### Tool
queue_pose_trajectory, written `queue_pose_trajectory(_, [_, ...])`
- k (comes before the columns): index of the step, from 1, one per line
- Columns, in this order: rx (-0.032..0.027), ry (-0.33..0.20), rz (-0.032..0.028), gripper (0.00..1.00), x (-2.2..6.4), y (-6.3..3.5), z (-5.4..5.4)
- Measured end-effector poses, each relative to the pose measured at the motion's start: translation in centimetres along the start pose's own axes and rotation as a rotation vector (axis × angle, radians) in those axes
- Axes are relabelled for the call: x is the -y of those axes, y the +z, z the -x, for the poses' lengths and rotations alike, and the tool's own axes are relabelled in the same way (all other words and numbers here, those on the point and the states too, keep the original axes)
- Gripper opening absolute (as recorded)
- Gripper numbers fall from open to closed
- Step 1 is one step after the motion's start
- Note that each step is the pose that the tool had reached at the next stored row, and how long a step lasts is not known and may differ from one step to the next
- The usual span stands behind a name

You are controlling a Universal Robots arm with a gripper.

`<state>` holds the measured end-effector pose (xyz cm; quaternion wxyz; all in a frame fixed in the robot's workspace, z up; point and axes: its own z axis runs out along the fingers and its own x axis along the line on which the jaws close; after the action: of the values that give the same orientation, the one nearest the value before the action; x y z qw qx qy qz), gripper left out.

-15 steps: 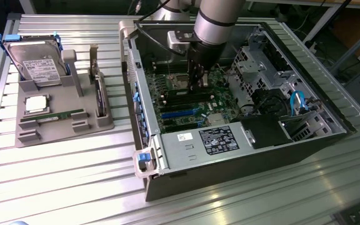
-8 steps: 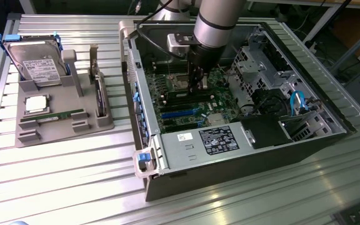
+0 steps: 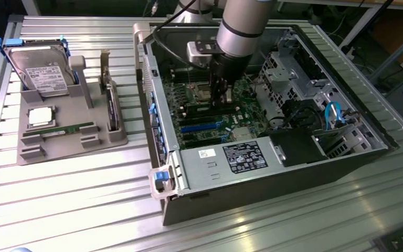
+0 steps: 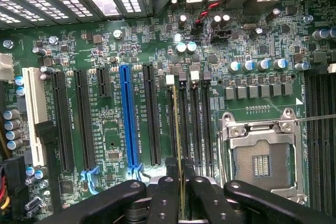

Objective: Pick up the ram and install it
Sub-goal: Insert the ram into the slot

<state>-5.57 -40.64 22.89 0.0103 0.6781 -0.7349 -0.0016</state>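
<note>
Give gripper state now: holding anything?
Gripper: shut on the ram.

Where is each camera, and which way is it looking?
Exterior view: sits high up, off the arm, looking down on the table and the open computer case; the robot's arm reaches down into the case.
Wrist view: rides on the wrist, looking straight down at the motherboard; the end effector shows, shut on the ram, seen edge-on.
Shared: both views see the motherboard and its blue slot.
</note>
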Motion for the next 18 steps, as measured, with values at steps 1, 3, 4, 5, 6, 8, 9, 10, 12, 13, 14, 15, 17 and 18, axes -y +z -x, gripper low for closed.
queue_pose_trajectory(1, [0.0000, 0.000, 0.0000, 0.14, 0.00, 0.08, 0.0])
queue_pose_trajectory(3, [-0.0001, 0.000, 0.0001, 0.14, 0.00, 0.15, 0.0])
queue_pose_trajectory(4, [-0.0001, 0.000, 0.0001, 0.14, 0.00, 0.19, 0.0])
queue_pose_trajectory(5, [0.0000, 0.000, 0.0000, 0.14, 0.00, 0.24, 0.0])
queue_pose_trajectory(6, [-0.0001, 0.000, 0.0001, 0.14, 0.00, 0.27, 0.0])
queue_pose_trajectory(8, [-0.0002, 0.000, 0.0001, 0.14, -0.01, -0.49, 0.0])
queue_pose_trajectory(9, [0.0001, 0.000, 0.0000, 0.14, -0.01, -0.78, 0.0])
queue_pose_trajectory(10, [0.0000, 0.000, 0.0000, 0.14, -0.02, -0.89, 0.0])
queue_pose_trajectory(12, [0.0003, 0.000, -0.0001, 0.14, -0.02, -0.90, 0.0])
queue_pose_trajectory(13, [0.0003, 0.000, -0.0001, 0.14, -0.01, -0.91, 0.0])
queue_pose_trajectory(14, [0.0003, 0.000, -0.0001, 0.14, -0.02, -0.91, 0.0])
queue_pose_trajectory(15, [0.0002, 0.000, 0.0000, 0.14, -0.02, -0.91, 0.0])
queue_pose_trajectory(17, [0.0001, 0.000, 0.0000, 0.14, -0.02, -0.92, 0.0])
queue_pose_trajectory(18, [0.0001, 0.000, 0.0000, 0.14, -0.02, -0.92, 0.0])
